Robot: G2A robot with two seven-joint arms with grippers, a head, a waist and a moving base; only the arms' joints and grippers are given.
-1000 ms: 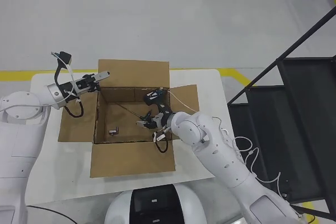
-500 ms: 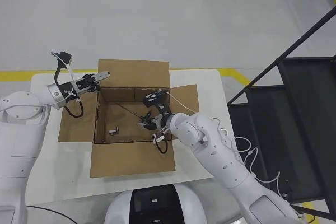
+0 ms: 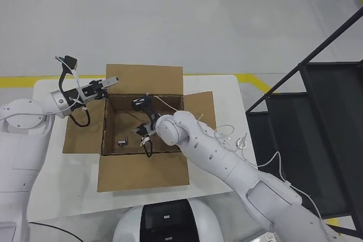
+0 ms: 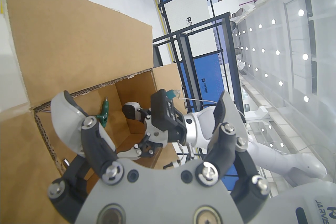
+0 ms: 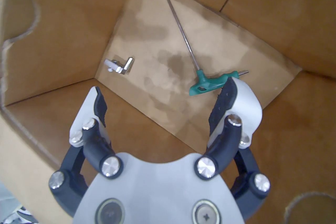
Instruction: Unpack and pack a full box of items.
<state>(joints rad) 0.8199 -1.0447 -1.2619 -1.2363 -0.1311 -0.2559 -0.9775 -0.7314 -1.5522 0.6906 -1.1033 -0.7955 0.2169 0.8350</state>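
Observation:
An open cardboard box [image 3: 144, 77] stands on the white table, flaps spread. On its floor lie a green T-handle hex key [image 5: 208, 82] with a long thin shaft and a small metal bracket [image 5: 119, 65] [image 3: 122, 143]. My right gripper [image 5: 164, 86] [image 3: 141, 130] hangs open inside the box, above the floor, one finger just over the green handle and nothing between the fingers. My left gripper [image 4: 144, 117] [image 3: 111, 81] is open and holds nothing, level with the box's far left corner, above the rim. From there the green handle [image 4: 104, 112] shows past the right wrist.
The box's side flaps [image 3: 78, 136] spread outward above the table [image 3: 48, 193]. A black metal stair frame [image 3: 314, 121] stands to the right of the table. The right arm's loose white cable [image 3: 230, 136] trails over the table's right part.
The right arm has swung left, carrying its gripper from the box's right side toward the middle and deeper in. The left arm has kept still.

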